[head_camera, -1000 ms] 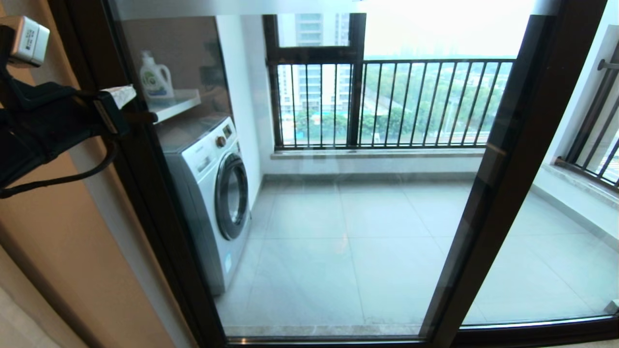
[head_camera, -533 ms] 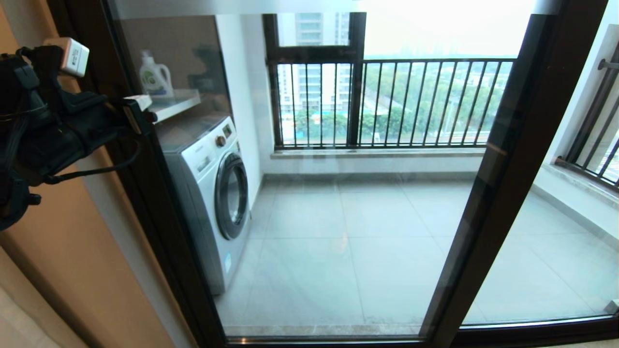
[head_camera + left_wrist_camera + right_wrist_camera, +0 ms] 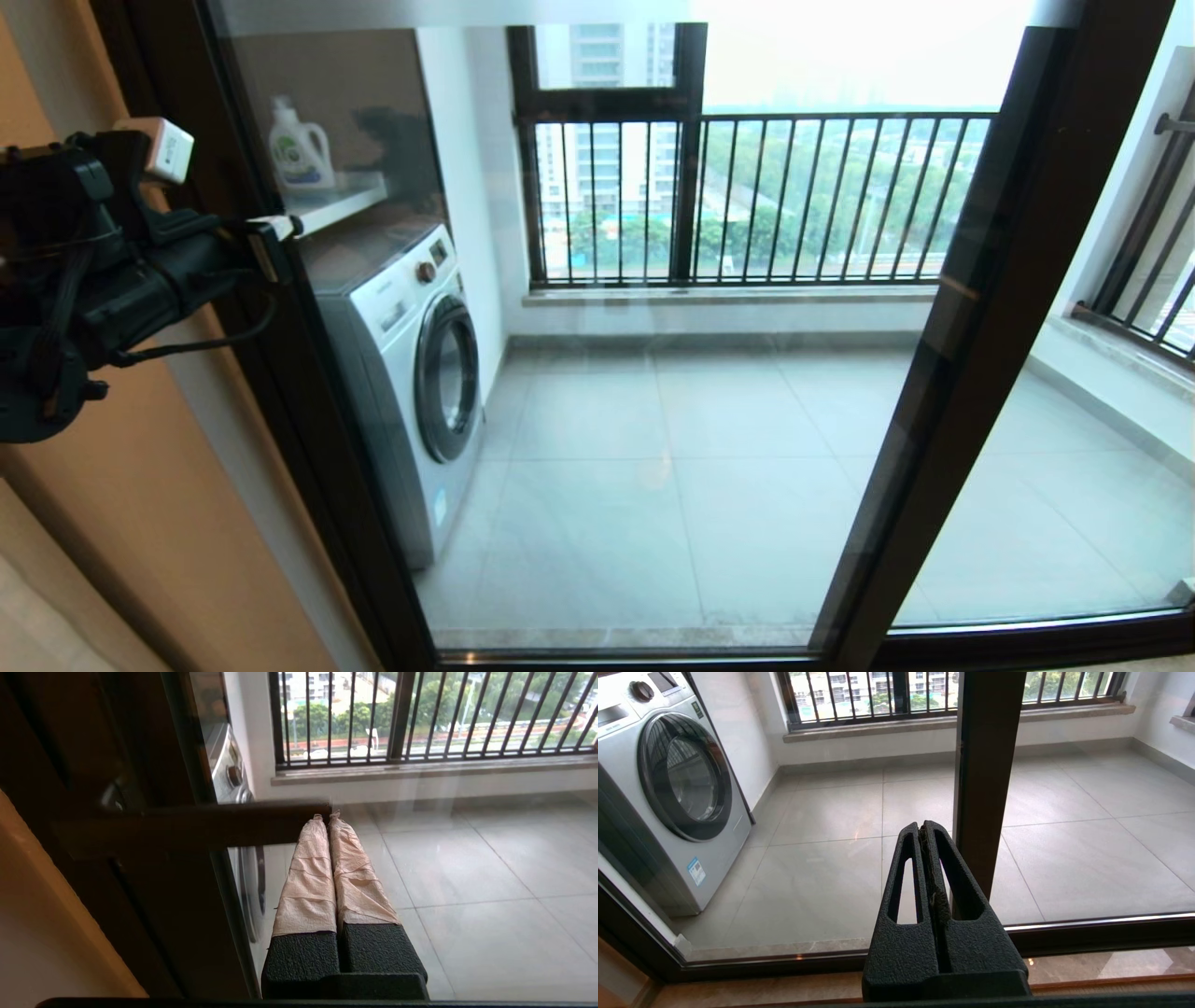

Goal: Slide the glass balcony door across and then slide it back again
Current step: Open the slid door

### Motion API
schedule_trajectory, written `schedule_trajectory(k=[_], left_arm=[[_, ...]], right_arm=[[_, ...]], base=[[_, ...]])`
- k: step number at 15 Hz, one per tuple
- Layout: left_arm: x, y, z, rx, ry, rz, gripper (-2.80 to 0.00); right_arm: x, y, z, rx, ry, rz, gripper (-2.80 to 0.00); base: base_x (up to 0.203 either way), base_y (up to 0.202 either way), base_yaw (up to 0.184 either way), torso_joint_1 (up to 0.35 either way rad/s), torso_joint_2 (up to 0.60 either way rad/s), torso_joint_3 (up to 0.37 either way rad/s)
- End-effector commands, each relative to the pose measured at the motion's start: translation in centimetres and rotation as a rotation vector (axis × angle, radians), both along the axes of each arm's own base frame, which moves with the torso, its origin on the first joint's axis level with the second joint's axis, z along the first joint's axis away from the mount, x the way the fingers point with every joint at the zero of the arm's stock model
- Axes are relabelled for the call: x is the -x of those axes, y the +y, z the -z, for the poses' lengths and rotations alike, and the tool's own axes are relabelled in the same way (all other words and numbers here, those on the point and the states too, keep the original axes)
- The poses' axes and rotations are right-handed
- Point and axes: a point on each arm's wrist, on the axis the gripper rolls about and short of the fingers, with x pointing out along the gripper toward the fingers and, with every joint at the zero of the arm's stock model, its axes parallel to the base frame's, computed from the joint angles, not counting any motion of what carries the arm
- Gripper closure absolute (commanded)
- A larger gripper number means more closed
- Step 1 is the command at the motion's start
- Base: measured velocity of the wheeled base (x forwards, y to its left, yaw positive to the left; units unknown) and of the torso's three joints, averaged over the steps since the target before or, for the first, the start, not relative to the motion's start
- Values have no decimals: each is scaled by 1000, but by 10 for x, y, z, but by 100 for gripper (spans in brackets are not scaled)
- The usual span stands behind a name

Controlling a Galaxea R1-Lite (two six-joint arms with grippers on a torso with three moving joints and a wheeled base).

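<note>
The glass balcony door (image 3: 653, 420) fills the head view, a clear pane in a dark brown frame. Its left stile (image 3: 308, 420) carries a slim dark handle (image 3: 196, 826). My left gripper (image 3: 280, 224) is raised at the upper left, level with that stile. It is shut, and its tape-wrapped fingertips (image 3: 317, 826) rest against the handle's end without holding it. My right gripper (image 3: 927, 828) is shut on nothing and sits low in front of the glass, beside the right stile (image 3: 987, 765). It is out of the head view.
Behind the glass stand a washing machine (image 3: 411, 373), a detergent bottle (image 3: 301, 149) on a white shelf (image 3: 341, 201), and a far window with black railing bars (image 3: 747, 196). A beige wall (image 3: 112, 485) borders the frame on the left. The bottom track (image 3: 653, 658) runs along the floor.
My left gripper has moved right and slightly down, up to the door's left stile and handle. The door itself has not shifted.
</note>
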Motion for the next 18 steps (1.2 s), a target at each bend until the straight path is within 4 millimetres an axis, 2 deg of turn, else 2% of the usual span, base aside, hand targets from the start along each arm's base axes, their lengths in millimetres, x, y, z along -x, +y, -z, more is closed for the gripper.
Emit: schedule_trajectory(k=[1,5,7,9,12,14,16,18], left_arm=[[-1,0,14,0,42,19,0],[-8,7,24,-1,44,9,0],[-6,10,21,1,25,2,0],[10,8,6,-3,-15,5,0],[46,3,-20,-13,-93,53,0],[64,1,-29,-17,-114,70,0],[53,3,-32,-21,-115,69,0],[28,5,-26,-38,-101,64,0]], right_arm=[[-1,0,3,0,10,0,0],[-1,0,3,0,10,0,0],[-1,0,3,0,10,0,0],[-1,0,3,0,10,0,0],[-1,0,3,0,10,0,0],[-1,0,3,0,10,0,0],[-1,0,3,0,10,0,0],[-1,0,3,0,10,0,0]], base=[[0,0,0,0,0,0],[0,0,0,0,0,0],[0,0,0,0,0,0],[0,0,0,0,0,0],[0,0,0,0,0,0],[0,0,0,0,0,0],[0,0,0,0,0,0],[0,0,0,0,0,0]])
